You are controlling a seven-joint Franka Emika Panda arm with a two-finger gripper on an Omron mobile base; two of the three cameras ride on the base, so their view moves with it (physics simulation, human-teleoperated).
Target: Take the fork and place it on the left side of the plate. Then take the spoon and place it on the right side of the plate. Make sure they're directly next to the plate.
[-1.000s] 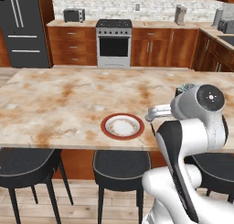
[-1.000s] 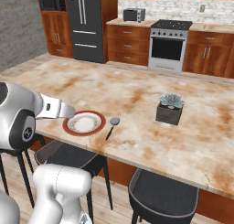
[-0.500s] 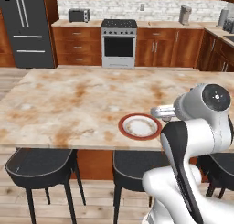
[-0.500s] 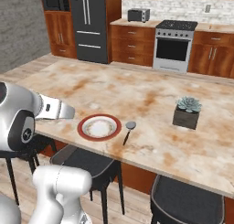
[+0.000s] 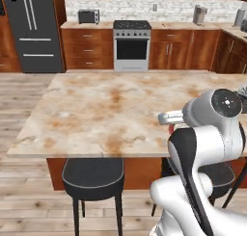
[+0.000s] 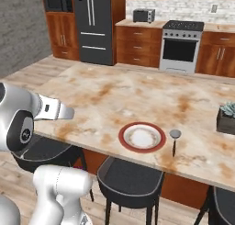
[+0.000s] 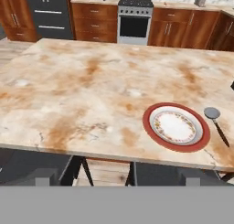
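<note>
In the left base view the arm hides nearly all of the plate near the counter's front edge, and the right base view's right edge crops the potted plant.

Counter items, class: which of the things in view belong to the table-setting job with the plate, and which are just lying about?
Belong to the job:
- plate, red-rimmed, near the counter's front edge
- spoon, lying just beside the plate

Just lying about:
- potted plant on the counter
- toaster on the back worktop
- stools under the counter
</note>
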